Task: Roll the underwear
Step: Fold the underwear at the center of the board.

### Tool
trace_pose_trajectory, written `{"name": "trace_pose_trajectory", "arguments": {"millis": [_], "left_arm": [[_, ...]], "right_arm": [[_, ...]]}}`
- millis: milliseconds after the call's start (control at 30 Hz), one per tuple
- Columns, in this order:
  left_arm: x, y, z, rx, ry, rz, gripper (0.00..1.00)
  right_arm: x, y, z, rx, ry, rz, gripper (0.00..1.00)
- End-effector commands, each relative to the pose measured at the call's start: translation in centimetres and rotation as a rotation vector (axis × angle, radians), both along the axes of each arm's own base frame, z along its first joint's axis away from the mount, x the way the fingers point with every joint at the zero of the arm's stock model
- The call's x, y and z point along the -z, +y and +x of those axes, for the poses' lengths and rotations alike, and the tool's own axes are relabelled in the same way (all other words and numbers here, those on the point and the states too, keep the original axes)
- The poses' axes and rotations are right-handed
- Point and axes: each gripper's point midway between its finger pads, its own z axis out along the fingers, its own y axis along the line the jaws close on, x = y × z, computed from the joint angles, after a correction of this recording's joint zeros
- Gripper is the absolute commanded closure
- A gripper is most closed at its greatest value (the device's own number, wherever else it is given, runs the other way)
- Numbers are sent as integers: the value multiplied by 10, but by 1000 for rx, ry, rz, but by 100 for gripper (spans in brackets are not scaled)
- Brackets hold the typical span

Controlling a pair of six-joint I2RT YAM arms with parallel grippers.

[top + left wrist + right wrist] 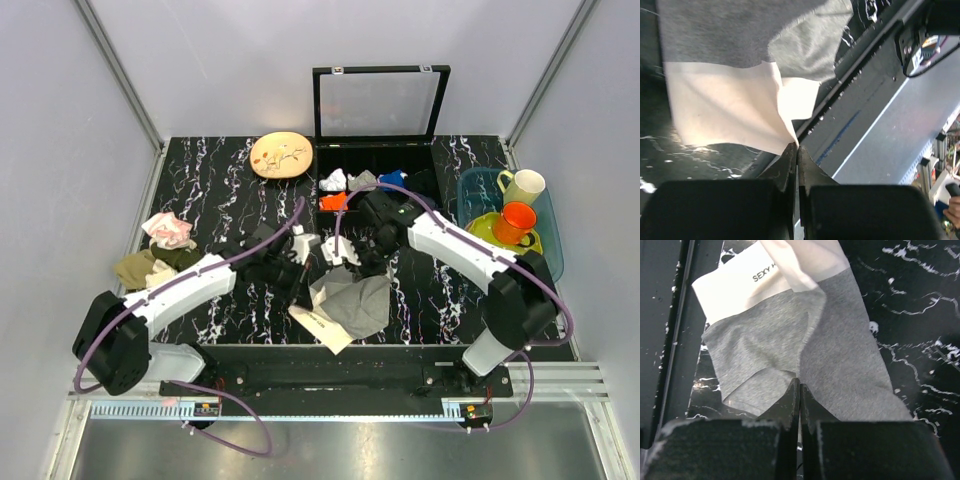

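Note:
The underwear (355, 305) is grey cloth with a cream waistband and lies crumpled at the table's near middle. My left gripper (303, 287) is at its left side. In the left wrist view the jaws (797, 148) are shut on a corner of the cream waistband (725, 112). My right gripper (352, 258) is at the garment's far edge. In the right wrist view it (799, 383) is shut on a fold of the grey cloth (840, 355), and the printed waistband (740, 282) lies beyond.
A pink-and-white cloth (168, 229) and olive-green and tan cloths (150, 266) lie at the left. A tan plate (281, 155) and an open black compartment box (378, 180) stand at the back. A blue basket (470, 190) with an orange cup (516, 221) and a cream mug (524, 185) stands at the right. The table's front edge (400, 347) is close to the garment.

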Motion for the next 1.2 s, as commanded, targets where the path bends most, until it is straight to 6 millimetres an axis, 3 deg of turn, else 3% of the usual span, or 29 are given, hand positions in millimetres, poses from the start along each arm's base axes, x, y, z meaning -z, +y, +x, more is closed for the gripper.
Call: {"name": "trace_pose_trajectory", "arguments": {"millis": [0,167,467,933,1033,1167], "left_arm": [[-3,-15,-27,27,35,-39,100],[4,-28,-51,55,76,-59,100],[14,-54,-70,124,106,-68,100],[37,-63,-80,145,148,-32,100],[44,-63,-81,143,158,-15,81],[45,-60,-83,144,151,-15,66]], "right_arm": [[-8,-8,-2,41,-49,37,100],[0,-22,-13,67,-31,30,100],[3,-36,-37,81,-9,35,100],[24,-50,-62,49,57,1,100],[30,-56,-70,33,81,-21,98],[31,-60,-82,19,136,-38,85]]}}
